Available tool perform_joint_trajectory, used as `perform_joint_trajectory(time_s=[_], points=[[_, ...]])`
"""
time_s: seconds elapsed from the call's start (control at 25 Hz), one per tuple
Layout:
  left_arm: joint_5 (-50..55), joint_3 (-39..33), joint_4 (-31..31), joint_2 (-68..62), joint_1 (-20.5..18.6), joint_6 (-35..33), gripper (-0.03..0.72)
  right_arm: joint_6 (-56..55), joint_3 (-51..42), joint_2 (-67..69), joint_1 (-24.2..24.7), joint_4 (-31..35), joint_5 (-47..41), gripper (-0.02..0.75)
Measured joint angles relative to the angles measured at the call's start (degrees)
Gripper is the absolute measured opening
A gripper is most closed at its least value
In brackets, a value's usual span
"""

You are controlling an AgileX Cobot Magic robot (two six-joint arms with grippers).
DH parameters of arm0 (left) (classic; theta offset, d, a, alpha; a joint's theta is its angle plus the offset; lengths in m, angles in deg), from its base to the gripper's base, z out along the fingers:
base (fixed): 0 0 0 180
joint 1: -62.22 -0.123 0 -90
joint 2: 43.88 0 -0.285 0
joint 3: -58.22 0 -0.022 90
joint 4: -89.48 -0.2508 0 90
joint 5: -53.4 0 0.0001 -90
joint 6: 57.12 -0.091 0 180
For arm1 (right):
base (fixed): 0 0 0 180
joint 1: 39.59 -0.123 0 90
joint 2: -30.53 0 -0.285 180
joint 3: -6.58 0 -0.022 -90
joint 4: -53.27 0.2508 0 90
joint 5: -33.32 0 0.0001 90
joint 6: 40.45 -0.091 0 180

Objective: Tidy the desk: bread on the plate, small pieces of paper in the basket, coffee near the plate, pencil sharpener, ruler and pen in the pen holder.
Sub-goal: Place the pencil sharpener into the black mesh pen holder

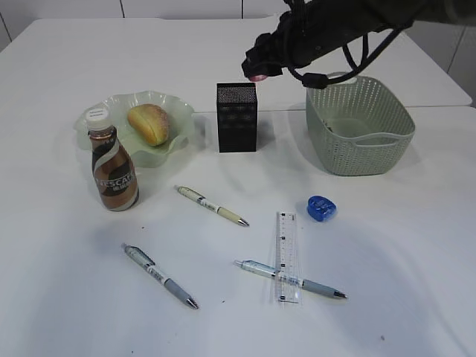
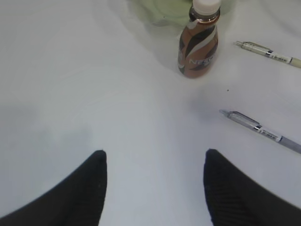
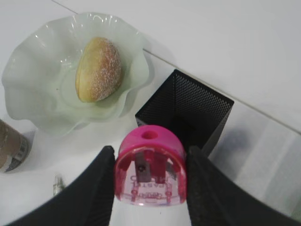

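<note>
My right gripper [image 3: 149,188] is clamped on a pink sharpener [image 3: 149,167], hanging just above and near-side of the holder [image 3: 188,117], whose mouth lies open a little farther on. To drop it cleanly I should carry it over the middle of that mouth, level, low, and only then let go. My left gripper [image 2: 155,188] hangs open and empty over bare desk [image 2: 70,94]. A blue sharpener [image 1: 321,207], ruler [image 1: 286,256] and pens lie nearer.

Black right arm [image 1: 335,30] with looped black cables, matte black tapered ribbed pincer fingers [image 2: 84,197]
</note>
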Motion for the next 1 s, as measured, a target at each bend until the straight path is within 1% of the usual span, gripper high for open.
perform_joint_trajectory(time_s=[0.2, 0.28, 0.44, 0.72, 1.0], points=[[-1.0, 0.0, 0.0, -1.5, 0.0, 0.0, 0.456, 3.0, 2.5, 2.7, -0.2, 2.3, 2.6, 0.347], [-1.6, 0.0, 0.0, -2.4, 0.0, 0.0, 0.456, 6.3, 4.9, 5.0, -0.4, 5.0, 4.4, 0.347], [-2.7, 0.0, 0.0, -3.8, 0.0, 0.0, 0.456, 9.4, 6.6, 7.4, -1.3, 6.4, 7.6, 0.347], [-5.2, 0.0, -0.1, -5.0, 0.0, 0.0, 0.456, 10.1, 7.0, 9.8, -1.6, 8.3, 12.8, 0.347], [-6.4, 0.0, -1.5, -5.4, 0.0, 0.0, 0.456, 10.6, 7.0, 12.4, -1.6, 11.0, 15.3, 0.347]])
